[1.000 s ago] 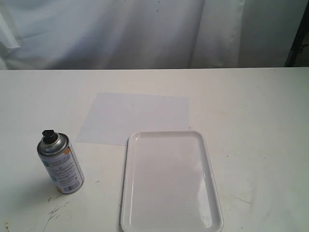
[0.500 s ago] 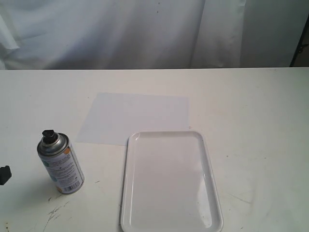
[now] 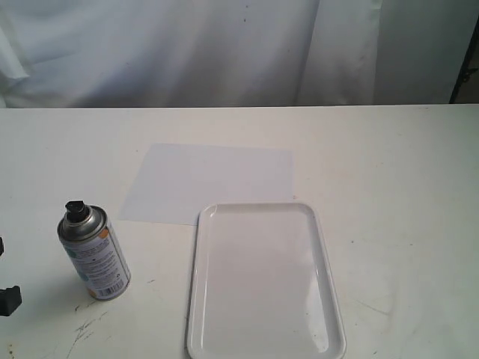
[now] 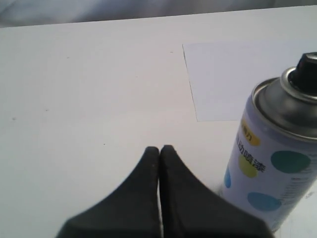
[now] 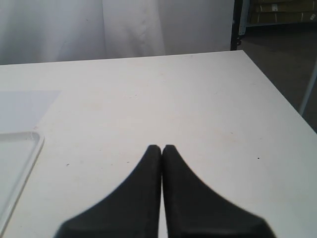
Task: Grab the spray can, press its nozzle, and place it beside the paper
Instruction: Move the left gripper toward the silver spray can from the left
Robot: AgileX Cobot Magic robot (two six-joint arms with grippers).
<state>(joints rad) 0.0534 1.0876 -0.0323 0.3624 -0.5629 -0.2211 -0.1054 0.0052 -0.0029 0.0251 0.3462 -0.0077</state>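
Note:
The spray can stands upright on the white table at the front left, its black nozzle on top. In the left wrist view the can and nozzle are close by, off to one side of my left gripper, which is shut and empty and does not touch the can. A black part of that gripper shows at the exterior view's left edge. The paper lies flat behind the can. My right gripper is shut and empty over bare table.
A glossy white tray with a raised rim lies in front of the paper, overlapping its near edge, to the right of the can. White curtains hang behind the table. In the right wrist view the table's edge drops off to the floor.
A black part of the left gripper has come into the exterior view at the left edge, beside the can. The can, paper and tray have not moved.

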